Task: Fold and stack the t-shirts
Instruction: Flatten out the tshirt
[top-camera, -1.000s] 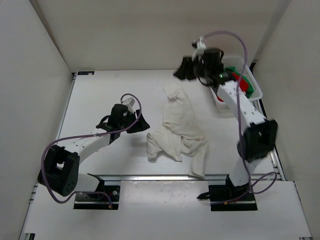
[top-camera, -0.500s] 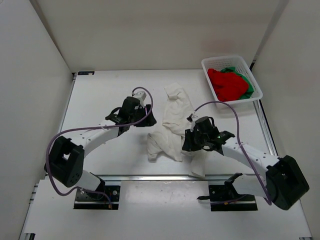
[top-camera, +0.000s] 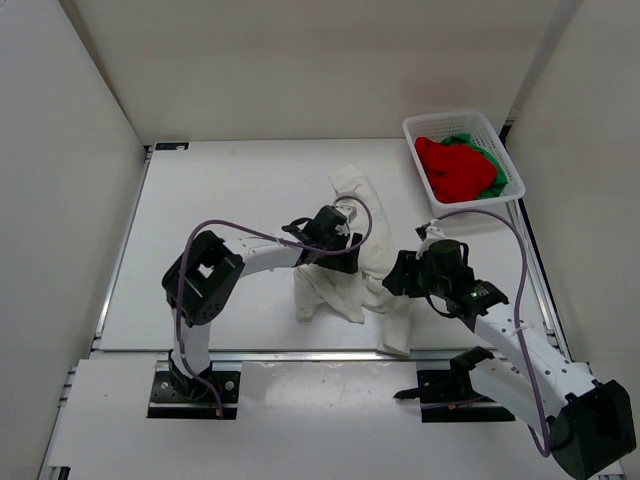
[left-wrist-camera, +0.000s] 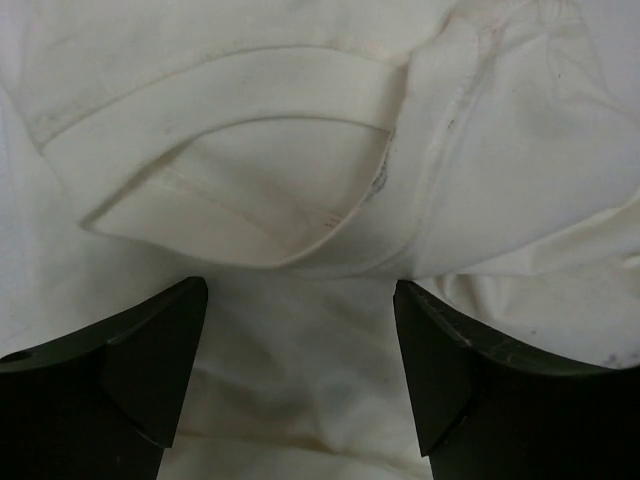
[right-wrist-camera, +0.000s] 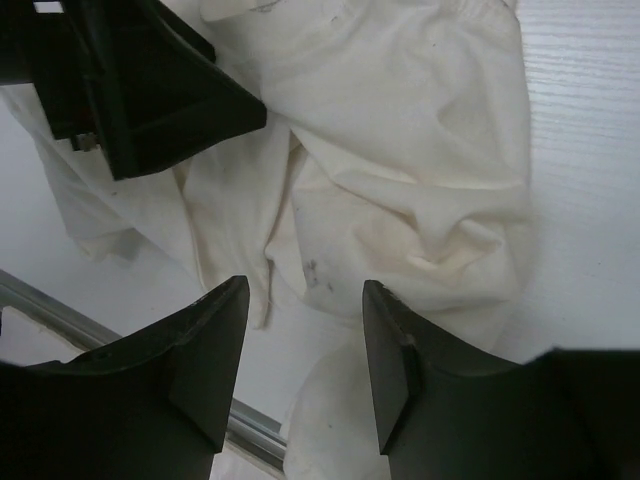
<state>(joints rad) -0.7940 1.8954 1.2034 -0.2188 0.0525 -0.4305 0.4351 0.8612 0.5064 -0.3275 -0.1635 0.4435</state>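
Observation:
The white t-shirt (top-camera: 320, 295) lies crumpled in the middle of the table, with one sleeve trailing toward the front rail. My left gripper (top-camera: 345, 255) hovers over its centre. In the left wrist view that gripper (left-wrist-camera: 300, 300) is open, with folded white t-shirt cloth (left-wrist-camera: 300, 150) under and ahead of the fingers. My right gripper (top-camera: 395, 275) is at the shirt's right side. It is open (right-wrist-camera: 305, 295) above the cloth (right-wrist-camera: 400, 150) and grips nothing. The red t-shirt (top-camera: 455, 165) and the green t-shirt (top-camera: 497, 183) lie bunched together in the basket.
The white lattice basket (top-camera: 460, 117) stands at the back right corner. A metal rail (top-camera: 300, 355) runs along the table's front edge, close to the trailing sleeve. In the right wrist view the left gripper's (right-wrist-camera: 150, 90) dark body shows at the upper left.
The left arm has swung right, from the open table onto the white shirt. The right arm came down from the basket to the shirt's right side. The shirt has hardly shifted.

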